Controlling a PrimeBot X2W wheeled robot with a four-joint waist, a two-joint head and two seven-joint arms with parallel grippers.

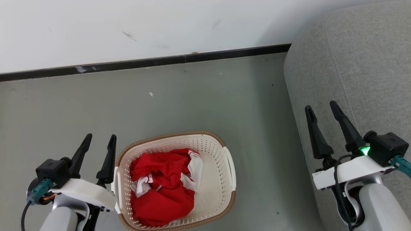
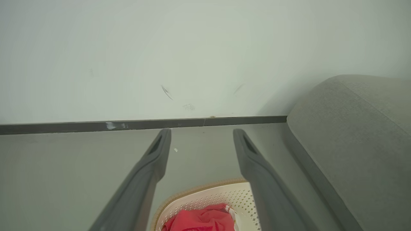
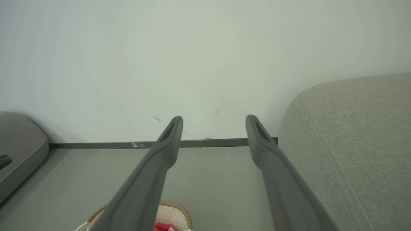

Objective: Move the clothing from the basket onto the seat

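On the grey floor (image 1: pixel 192 96), near the lower edge of the head view, the basket (image 1: pixel 213 150) stands with the clothing (image 1: pixel 160 189) heaped inside it. The red fabric is crumpled against the basket's left wall, and the perforated bottom shows along the right.

Left claw (image 1: pixel 101 135): jaws spread wide, holding nothing and touching nothing. It hangs just beside the basket's left rim, outside it.

Right claw (image 1: pixel 321 105): jaws equally wide and empty. It is poised at the left edge of the seat (image 1: pixel 353 64), apparently above the upholstery rather than touching it.

Hidden or cut off: the basket's near rim runs off the bottom of the picture. The garments are too tightly bundled to tell one from another. The seat is cropped at the top and right, showing only a rounded corner and a stitched seam. In the right wrist view a grey cushioned form (image 3: pixel 19 154) sits at the far left, partly cut off.

Open room: a broad strip of floor separates the basket from the seat. A deeper stretch runs from the basket to the dark skirting (image 1: pixel 144 62) at the foot of the white wall (image 1: pixel 160 25), marked only by a small pale scrap (image 1: pixel 151 94).
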